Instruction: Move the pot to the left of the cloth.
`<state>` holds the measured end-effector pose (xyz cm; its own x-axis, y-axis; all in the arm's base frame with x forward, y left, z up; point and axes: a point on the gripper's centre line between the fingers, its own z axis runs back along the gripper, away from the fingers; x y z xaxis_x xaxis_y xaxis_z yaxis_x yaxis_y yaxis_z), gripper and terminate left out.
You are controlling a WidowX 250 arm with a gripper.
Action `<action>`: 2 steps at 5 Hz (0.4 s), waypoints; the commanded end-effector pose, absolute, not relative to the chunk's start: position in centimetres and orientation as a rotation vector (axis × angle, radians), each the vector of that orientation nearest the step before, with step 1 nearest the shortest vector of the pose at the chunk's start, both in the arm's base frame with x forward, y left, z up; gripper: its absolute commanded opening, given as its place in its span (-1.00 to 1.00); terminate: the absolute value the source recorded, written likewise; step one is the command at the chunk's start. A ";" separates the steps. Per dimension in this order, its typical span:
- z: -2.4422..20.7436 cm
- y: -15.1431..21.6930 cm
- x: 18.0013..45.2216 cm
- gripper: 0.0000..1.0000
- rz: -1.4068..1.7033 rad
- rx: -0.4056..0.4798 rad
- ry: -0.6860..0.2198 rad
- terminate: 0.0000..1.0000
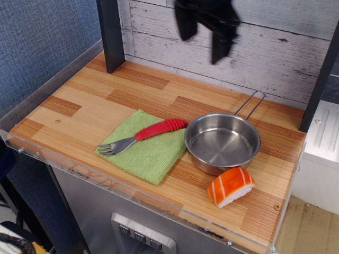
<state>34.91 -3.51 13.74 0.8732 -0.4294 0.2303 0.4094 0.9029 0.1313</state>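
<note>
The pot (222,142) is a shiny steel pan with a wire loop handle pointing to the back right. It stands on the wooden table, just to the right of the cloth and touching its right edge. The light-green cloth (144,152) lies flat at the front middle. My gripper (202,48) is high above the back of the table, behind and above the pot. It is motion-blurred; its two dark fingers stand apart and hold nothing.
A fork with a red handle (142,135) lies across the cloth. A salmon sushi piece (230,186) sits right in front of the pot. A black post (110,34) stands at the back left, another (319,79) at the right edge. Bare wood lies left of the cloth.
</note>
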 end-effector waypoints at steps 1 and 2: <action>11.2 -4.7 34.1 1.00 -0.557 0.085 -0.199 -1.00; 10.0 -4.0 33.1 1.00 -0.683 0.080 -0.147 -1.00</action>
<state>32.83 -4.20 8.73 0.7645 -0.6400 0.0779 0.6323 0.7678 0.1031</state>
